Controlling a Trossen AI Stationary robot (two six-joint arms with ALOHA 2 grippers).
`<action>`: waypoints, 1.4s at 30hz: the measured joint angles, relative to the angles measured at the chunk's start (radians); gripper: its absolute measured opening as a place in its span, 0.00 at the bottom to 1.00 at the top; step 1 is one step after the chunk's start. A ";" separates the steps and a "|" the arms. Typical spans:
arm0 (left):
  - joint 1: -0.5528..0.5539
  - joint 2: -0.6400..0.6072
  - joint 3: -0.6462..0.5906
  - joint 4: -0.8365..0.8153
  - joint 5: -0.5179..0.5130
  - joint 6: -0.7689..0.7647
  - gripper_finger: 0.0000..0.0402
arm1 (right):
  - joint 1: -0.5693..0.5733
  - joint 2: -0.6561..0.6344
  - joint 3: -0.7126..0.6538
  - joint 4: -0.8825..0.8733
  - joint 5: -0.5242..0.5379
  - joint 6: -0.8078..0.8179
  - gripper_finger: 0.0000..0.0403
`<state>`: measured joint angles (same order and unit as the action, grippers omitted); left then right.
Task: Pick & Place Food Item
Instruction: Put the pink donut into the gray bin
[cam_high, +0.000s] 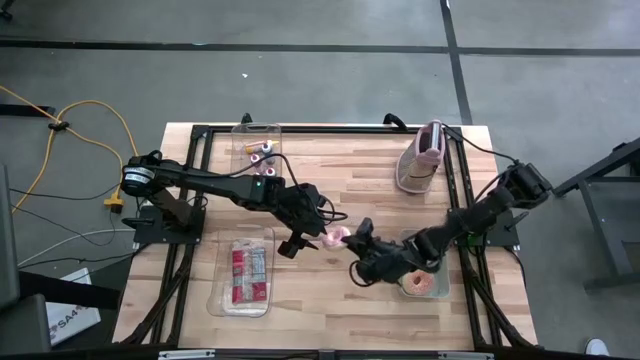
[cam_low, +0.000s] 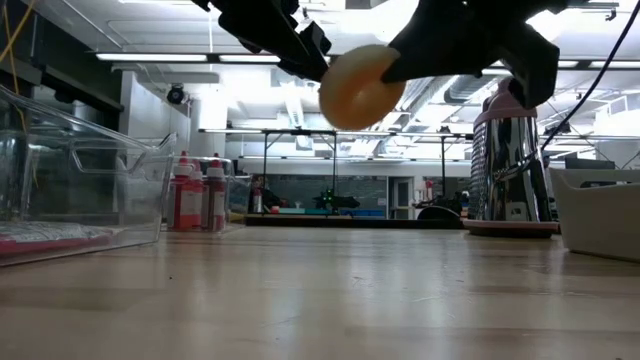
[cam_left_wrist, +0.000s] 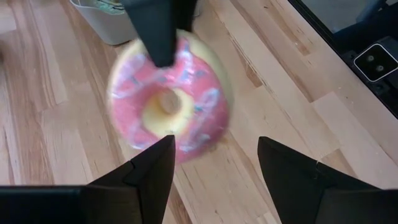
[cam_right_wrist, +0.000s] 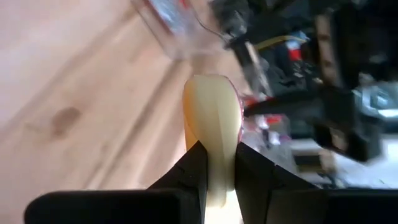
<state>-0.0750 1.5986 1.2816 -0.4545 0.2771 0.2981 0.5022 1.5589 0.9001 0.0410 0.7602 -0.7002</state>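
Doughnut (cam_left_wrist: 169, 102) w/ pink icing and a pale underside hangs in mid-air over the middle of the wooden tabletop (cam_high: 330, 190), pinched edge-on between the fingers of the right gripper (cam_high: 356, 236); right wrist view shows the two dark fingers (cam_right_wrist: 194, 163) closed tight on its rim. Left gripper (cam_high: 305, 243) sits just beside it, fingers (cam_left_wrist: 155, 168) about half open and holding nothing, doughnut just ahead of the tips and apart from them. In the high view the two grippers nearly meet at centre, doughnut between them. Clear tray (cam_high: 243, 300) w/ a red-and-white packet lies near the left arm; second clear container (cam_high: 256, 135) w/ small bottles at the far edge; metal grater (cam_high: 428, 150) on a pink base stands far right; another doughnut (cam_high: 422, 284) in a container (cam_high: 441, 291) near the right arm.
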 joint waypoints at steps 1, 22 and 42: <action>0.000 0.000 0.000 0.000 0.000 0.000 0.55 | 0.010 0.000 0.000 -0.008 0.040 0.009 0.14; 0.000 0.000 0.000 0.000 0.000 -0.007 0.55 | 0.233 -0.057 0.000 -0.536 0.266 0.856 0.14; 0.001 0.000 0.000 0.000 -0.010 -0.007 0.55 | 0.384 -0.150 0.162 -1.243 -0.015 1.486 0.14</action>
<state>-0.0742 1.5990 1.2816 -0.4545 0.2667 0.2911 0.8858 1.4086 1.0621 -1.2021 0.7455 0.7855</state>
